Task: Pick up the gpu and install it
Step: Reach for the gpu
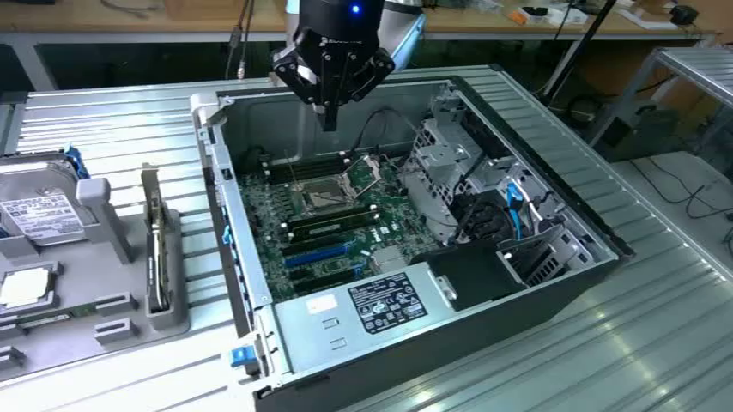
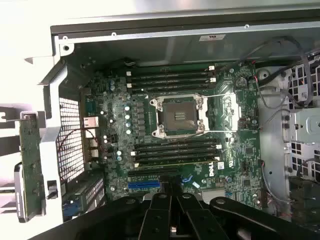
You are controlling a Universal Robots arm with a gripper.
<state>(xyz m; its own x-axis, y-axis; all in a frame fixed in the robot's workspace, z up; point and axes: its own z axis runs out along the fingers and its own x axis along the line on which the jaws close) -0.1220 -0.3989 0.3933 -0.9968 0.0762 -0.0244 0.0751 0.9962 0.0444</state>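
The gpu (image 1: 156, 245) stands on edge in a grey holder (image 1: 172, 313) on the table, to the exterior view's left of the open computer case (image 1: 343, 339). Its pale metal bracket strip points up at the far end. The wrist view catches the gpu (image 2: 29, 165) beside the case's outer wall. My gripper (image 1: 330, 118) hangs above the far part of the case, over the motherboard (image 1: 269, 219), well apart from the gpu. Its fingers (image 2: 161, 212) are shut together with nothing between them. The blue expansion slot (image 2: 144, 185) lies well below the fingertips.
A grey hard drive (image 1: 40, 215) with a white label and a small white square part (image 1: 26, 287) sit in the holder at the exterior view's left. Inside the case are the processor socket (image 2: 180, 115), a drive cage (image 1: 452, 163), cables and the power supply (image 1: 384, 305).
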